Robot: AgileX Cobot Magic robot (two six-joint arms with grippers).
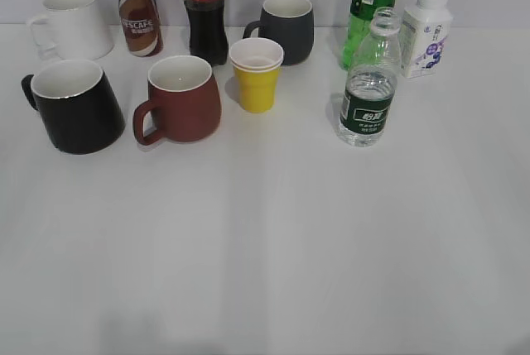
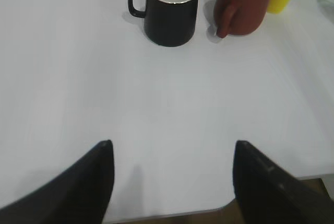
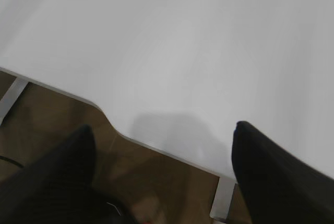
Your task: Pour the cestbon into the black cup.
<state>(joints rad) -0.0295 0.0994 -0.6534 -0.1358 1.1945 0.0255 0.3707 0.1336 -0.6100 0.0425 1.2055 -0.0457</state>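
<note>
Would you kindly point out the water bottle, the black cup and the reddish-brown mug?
water bottle (image 1: 368,111): exterior view, on its dark green label.
black cup (image 1: 81,115): exterior view, on its outer wall.
reddish-brown mug (image 1: 186,107): exterior view, on its body.

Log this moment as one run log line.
phase: pre-grasp | cestbon: upright, uncapped | black cup: upright | left end effector: open | right end effector: open

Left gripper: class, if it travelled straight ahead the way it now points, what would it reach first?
Probably the black cup, slightly left of the open left gripper; bare table lies between. Depth is uncertain.
</note>
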